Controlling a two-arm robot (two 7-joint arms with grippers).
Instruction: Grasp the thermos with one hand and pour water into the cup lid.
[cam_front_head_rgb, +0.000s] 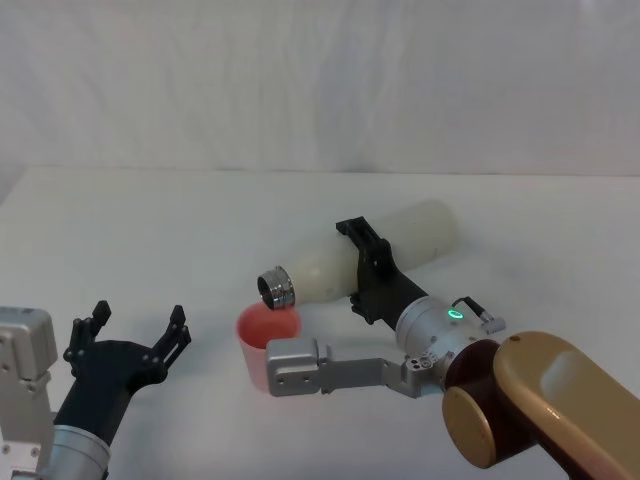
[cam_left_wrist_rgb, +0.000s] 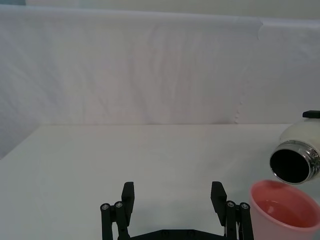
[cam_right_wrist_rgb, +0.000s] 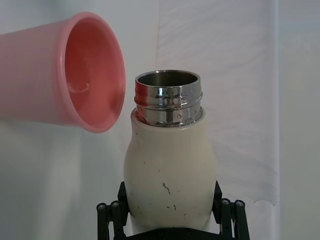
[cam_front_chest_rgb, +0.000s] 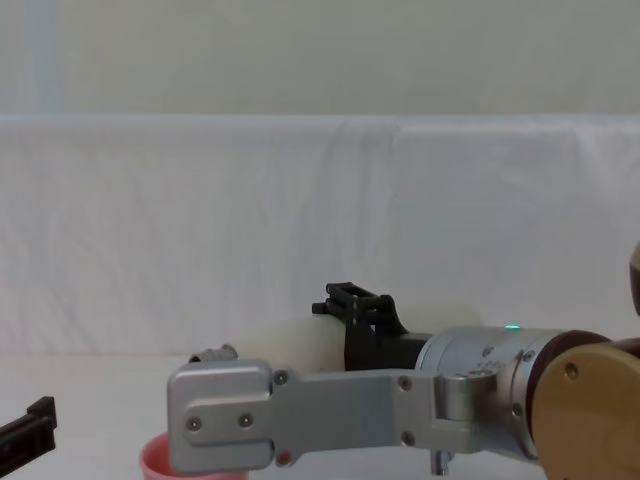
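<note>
My right gripper (cam_front_head_rgb: 358, 265) is shut on the cream-white thermos (cam_front_head_rgb: 405, 240) around its middle. The thermos is tipped almost level, and its open steel neck (cam_front_head_rgb: 276, 288) hangs just over the far rim of the pink cup lid (cam_front_head_rgb: 262, 340). The cup lid stands upright on the table. In the left wrist view the dark thermos mouth (cam_left_wrist_rgb: 294, 161) sits right above the cup lid (cam_left_wrist_rgb: 284, 212), which seems to hold a little water. The right wrist view looks along the thermos (cam_right_wrist_rgb: 170, 170) to the cup lid (cam_right_wrist_rgb: 75, 75). My left gripper (cam_front_head_rgb: 135, 328) rests open, left of the cup lid.
The white table (cam_front_head_rgb: 150, 230) spreads wide to the left and back, with a white cloth wall behind it. My right forearm and its grey bracket (cam_front_head_rgb: 300, 368) cross in front of the cup lid, hiding its lower part.
</note>
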